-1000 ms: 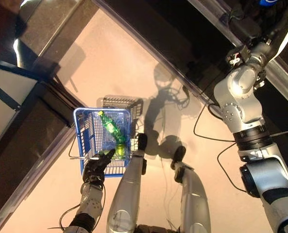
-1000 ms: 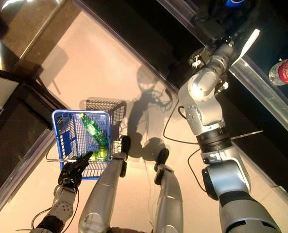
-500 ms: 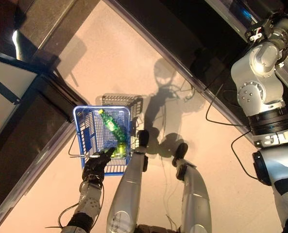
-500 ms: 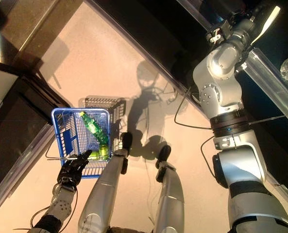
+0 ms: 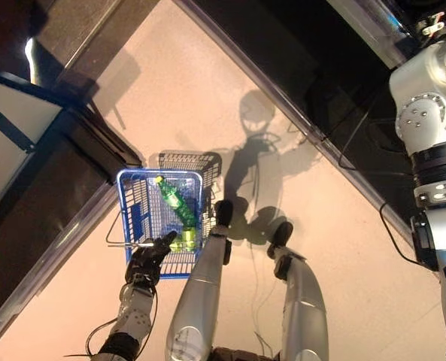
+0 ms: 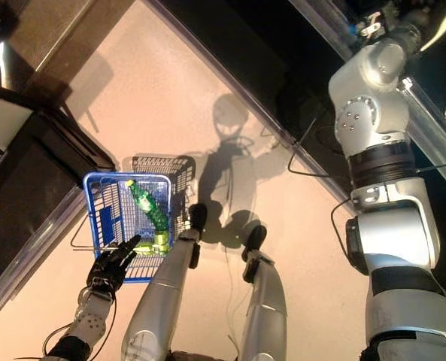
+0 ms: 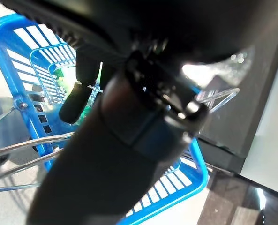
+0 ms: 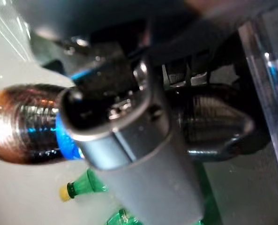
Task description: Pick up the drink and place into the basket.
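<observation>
Green drink bottle [image 5: 176, 204] lies lengthwise in the blue basket [image 5: 136, 223], just beyond the left hand [image 5: 148, 261], whose fingers [image 5: 165, 241] are closed around the basket's handles.

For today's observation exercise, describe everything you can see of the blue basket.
The blue basket is rectangular, of what looks like plastic, with slatted walls and a solid rim. It hangs upright from the left hand. Thin metal handles are raised, in the left hand. A green bottle lies slanted inside. The left hand reaches over the near rim, its fingers closed around the handles.
</observation>
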Tool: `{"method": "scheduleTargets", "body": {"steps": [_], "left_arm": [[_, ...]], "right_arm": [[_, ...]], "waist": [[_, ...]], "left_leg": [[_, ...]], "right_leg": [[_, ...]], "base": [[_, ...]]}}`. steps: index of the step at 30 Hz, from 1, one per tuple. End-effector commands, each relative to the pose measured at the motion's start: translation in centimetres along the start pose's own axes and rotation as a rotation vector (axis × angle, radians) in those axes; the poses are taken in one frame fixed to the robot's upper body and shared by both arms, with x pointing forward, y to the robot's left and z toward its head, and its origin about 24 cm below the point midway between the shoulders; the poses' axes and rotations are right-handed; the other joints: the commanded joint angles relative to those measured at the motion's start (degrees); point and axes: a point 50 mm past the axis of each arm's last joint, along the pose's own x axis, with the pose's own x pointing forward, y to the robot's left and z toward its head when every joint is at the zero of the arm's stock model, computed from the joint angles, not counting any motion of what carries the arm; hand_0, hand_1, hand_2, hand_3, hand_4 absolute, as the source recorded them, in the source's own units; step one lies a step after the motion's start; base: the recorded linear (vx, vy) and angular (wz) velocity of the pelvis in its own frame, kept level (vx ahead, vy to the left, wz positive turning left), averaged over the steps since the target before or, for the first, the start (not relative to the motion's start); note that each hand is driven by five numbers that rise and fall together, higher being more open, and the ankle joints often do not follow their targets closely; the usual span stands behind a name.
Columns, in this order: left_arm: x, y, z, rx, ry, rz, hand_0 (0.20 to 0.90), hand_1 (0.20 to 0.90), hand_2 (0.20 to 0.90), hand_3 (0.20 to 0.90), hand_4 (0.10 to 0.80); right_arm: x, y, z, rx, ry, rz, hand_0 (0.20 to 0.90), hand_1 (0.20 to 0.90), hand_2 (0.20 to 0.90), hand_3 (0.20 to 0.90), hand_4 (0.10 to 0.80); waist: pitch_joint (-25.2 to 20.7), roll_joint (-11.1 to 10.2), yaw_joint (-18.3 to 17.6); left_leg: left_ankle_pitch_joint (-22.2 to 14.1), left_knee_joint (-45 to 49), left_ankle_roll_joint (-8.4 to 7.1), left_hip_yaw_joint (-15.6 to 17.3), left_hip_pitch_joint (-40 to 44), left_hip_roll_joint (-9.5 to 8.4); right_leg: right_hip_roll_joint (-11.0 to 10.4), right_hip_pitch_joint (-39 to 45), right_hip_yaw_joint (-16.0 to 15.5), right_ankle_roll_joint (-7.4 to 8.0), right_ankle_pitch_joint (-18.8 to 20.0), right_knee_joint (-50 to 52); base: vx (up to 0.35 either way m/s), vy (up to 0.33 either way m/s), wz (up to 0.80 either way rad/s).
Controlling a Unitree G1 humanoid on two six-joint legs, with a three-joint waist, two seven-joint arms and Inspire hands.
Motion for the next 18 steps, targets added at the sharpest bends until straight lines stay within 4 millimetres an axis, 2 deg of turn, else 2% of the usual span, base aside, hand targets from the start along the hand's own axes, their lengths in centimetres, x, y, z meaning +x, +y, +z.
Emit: {"method": "scheduleTargets", "body": {"steps": [1, 12, 18], "left_arm": [[-2.9, 4.8, 2.2, 0.074, -0.093, 0.000, 0.300, 0.300, 0.300, 0.200, 0.100], [-2.9, 4.9, 2.2, 0.088, -0.085, -0.006, 0.300, 0.300, 0.300, 0.200, 0.100], [-3.0, 5.1, 2.0, 0.084, -0.084, -0.015, 0.300, 0.300, 0.300, 0.200, 0.100]], "right_arm": [[-0.1, 2.6, 8.4, 0.050, -0.284, 0.130, 0.300, 0.300, 0.300, 0.200, 0.100], [0.1, 2.6, 10.1, 0.020, -0.367, 0.114, 0.300, 0.300, 0.300, 0.200, 0.100], [-0.6, 3.2, 10.6, 0.030, -0.406, 0.170, 0.300, 0.300, 0.300, 0.200, 0.100]], "waist": [[-1.26, 3.03, 1.46], [-1.26, 3.39, 1.50], [-1.26, 3.71, 1.37]], "left_leg": [[-7.58, 5.41, 0.24, -3.34, -0.33, -3.28], [-8.91, 7.86, 0.41, -3.26, -0.22, -3.60], [-9.04, 7.88, 0.38, -2.96, 0.60, -3.73]], "right_leg": [[0.06, -0.05, -2.44, 1.54, 3.82, -2.17], [-0.18, -0.38, -2.80, 1.02, 2.41, 1.11], [-0.14, 0.12, -2.94, 0.50, 1.48, 2.05]], "base": [[0.000, 0.000, 0.00], [-0.023, -0.022, 0.03], [-0.040, -0.011, -0.01]]}}
